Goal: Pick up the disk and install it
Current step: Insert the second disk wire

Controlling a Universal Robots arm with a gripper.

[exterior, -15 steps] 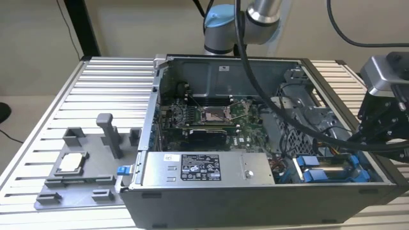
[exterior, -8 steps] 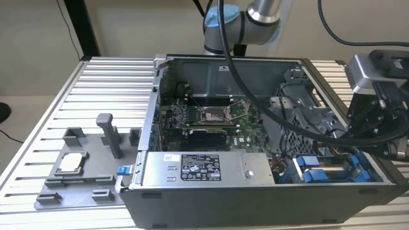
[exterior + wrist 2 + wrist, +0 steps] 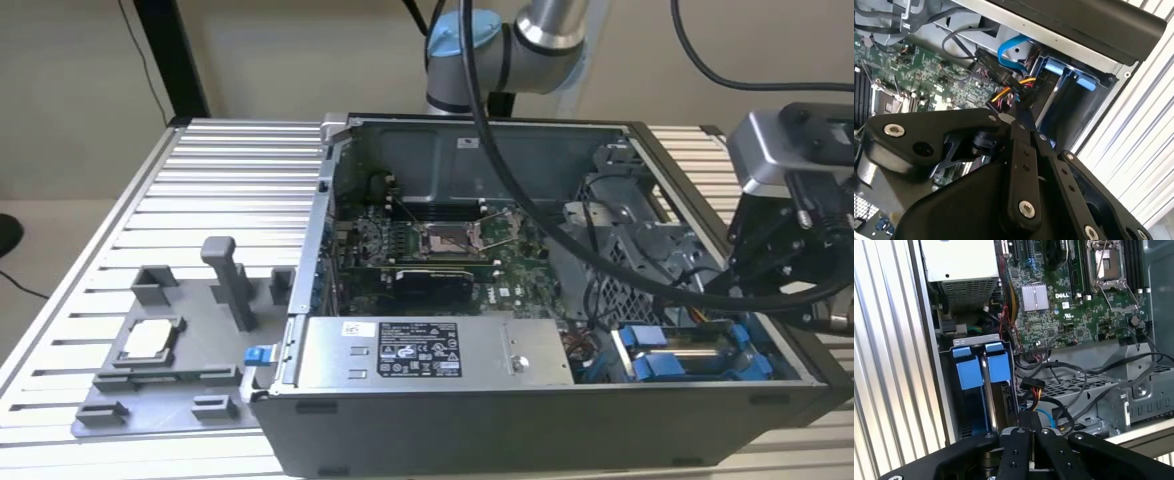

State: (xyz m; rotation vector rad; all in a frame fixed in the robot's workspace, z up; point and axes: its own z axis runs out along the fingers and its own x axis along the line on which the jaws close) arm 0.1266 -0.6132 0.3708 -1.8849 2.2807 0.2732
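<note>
Disk (image 3: 999, 390): seated upright in blue carrier, drive bay at computer case (image 3: 534, 420) corner. Likely stiff, fairly heavy, shock-sensitive; grip the carrier tabs. Hand (image 3: 1031, 432): pressed together, empty, hovering above.

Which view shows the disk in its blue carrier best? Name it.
The first wrist view: the disk stands on edge in the case's bay, blue tabs facing the camera. The exterior view shows it from farther off; the second wrist view catches blue tabs.

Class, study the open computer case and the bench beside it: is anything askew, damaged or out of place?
Nothing stands out. The disk sits upright in its blue carrier in the case's corner bay, cables run loose but intact, and the pincer hangs just above the bay.
</note>
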